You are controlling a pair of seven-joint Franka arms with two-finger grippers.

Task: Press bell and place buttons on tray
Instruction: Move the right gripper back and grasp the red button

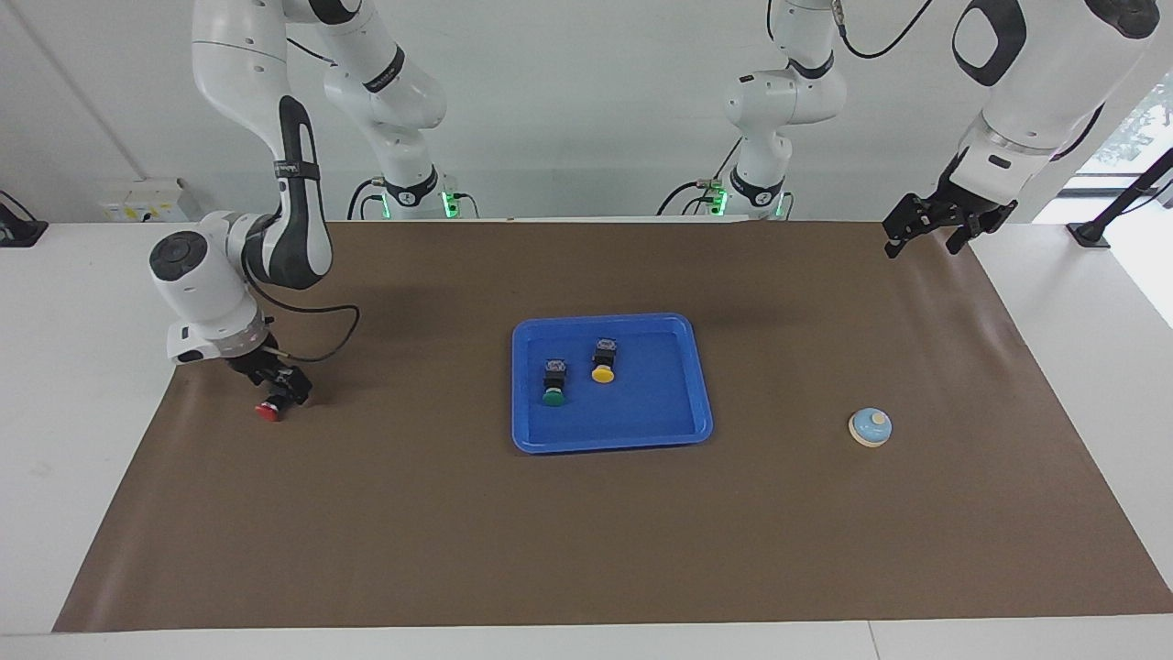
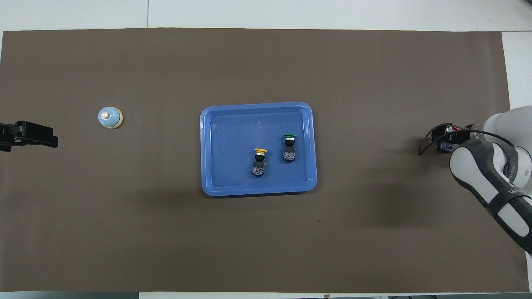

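Observation:
The blue tray (image 1: 612, 445) (image 2: 257, 192) lies mid-table and holds a green button (image 1: 553, 385) (image 2: 289, 147) and a yellow button (image 1: 603, 362) (image 2: 258, 162), both on their sides. A red button (image 1: 268, 412) (image 2: 445, 145) lies on the brown mat toward the right arm's end, mostly covered from above. My right gripper (image 1: 279, 392) (image 2: 442, 139) is down at this button's black body, the red cap poking out beside it. The light-blue bell (image 1: 870, 427) (image 2: 110, 118) stands toward the left arm's end. My left gripper (image 1: 919, 246) (image 2: 52, 141) waits open over the mat's edge.
A brown mat (image 1: 586, 550) covers the table, with bare white tabletop (image 1: 82, 367) around it. The right arm's black cable (image 1: 321, 339) loops above the mat close to the red button.

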